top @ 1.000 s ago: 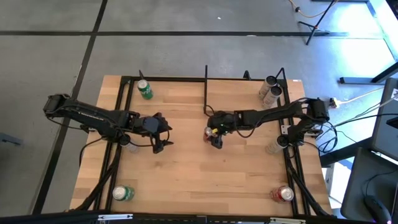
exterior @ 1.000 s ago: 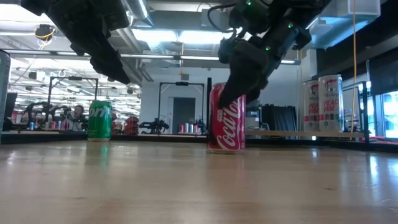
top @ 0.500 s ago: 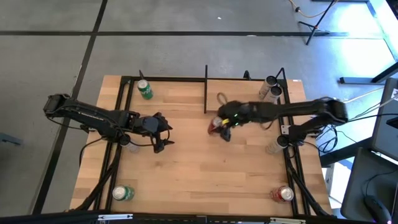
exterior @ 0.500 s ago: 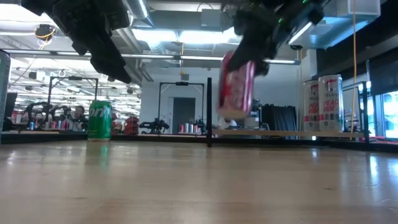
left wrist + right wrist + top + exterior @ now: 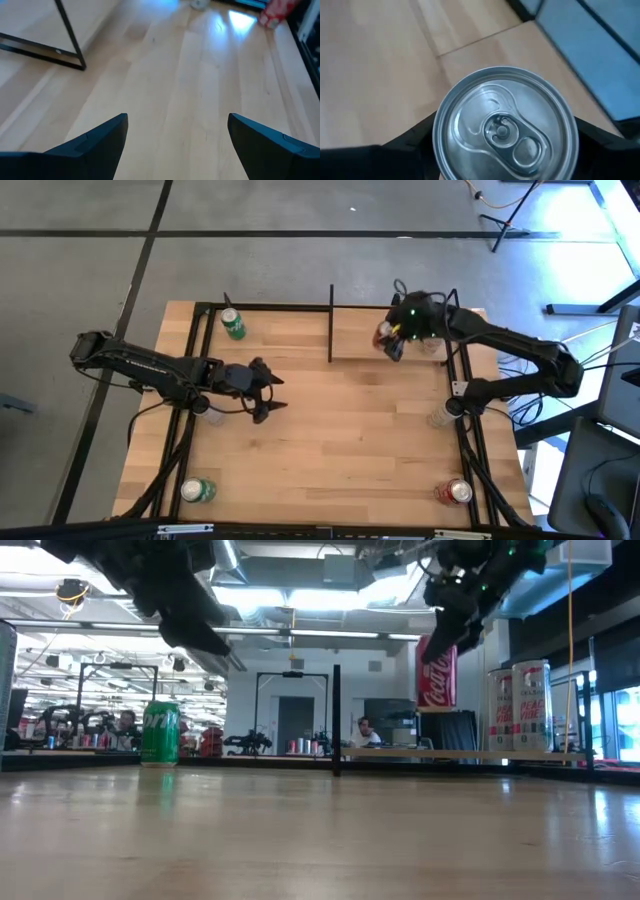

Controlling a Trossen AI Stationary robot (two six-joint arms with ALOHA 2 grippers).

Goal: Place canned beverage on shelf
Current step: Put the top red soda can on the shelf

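While the left gripper [image 5: 268, 394] is held with fingers spread above mid-table, a red aluminium cola can [image 5: 437, 672] is pinched by the right gripper [image 5: 392, 341] over the small black-framed light-wood shelf [image 5: 360, 340].

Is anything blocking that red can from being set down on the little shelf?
Nothing visible blocks it. The right hand holds the red can above the shelf, whose board below looks bare. The two tall cans already there stand farther right, beside the spot.
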